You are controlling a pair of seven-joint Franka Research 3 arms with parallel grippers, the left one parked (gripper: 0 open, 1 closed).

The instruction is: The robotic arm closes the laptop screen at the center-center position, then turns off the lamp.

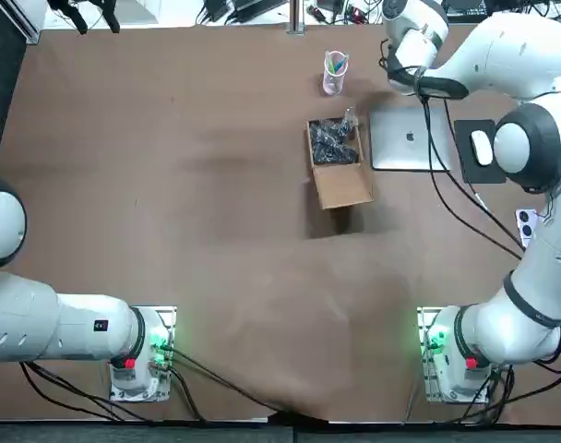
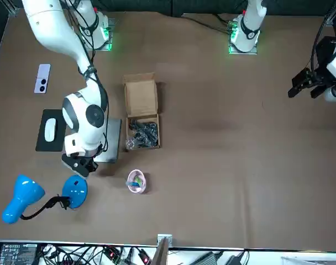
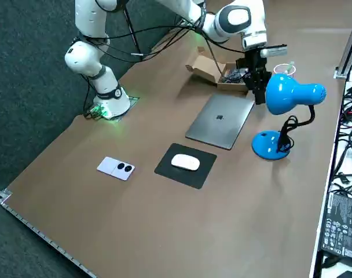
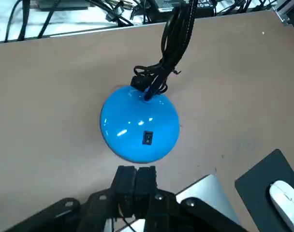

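Hovering beside lamp base (image 4: 139, 126), right tool (image 4: 136, 170) pinched closed

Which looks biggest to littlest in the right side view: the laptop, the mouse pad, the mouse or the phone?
1. laptop
2. mouse pad
3. phone
4. mouse, though these last two look close in size.
The right gripper hangs shut beside the blue lamp.
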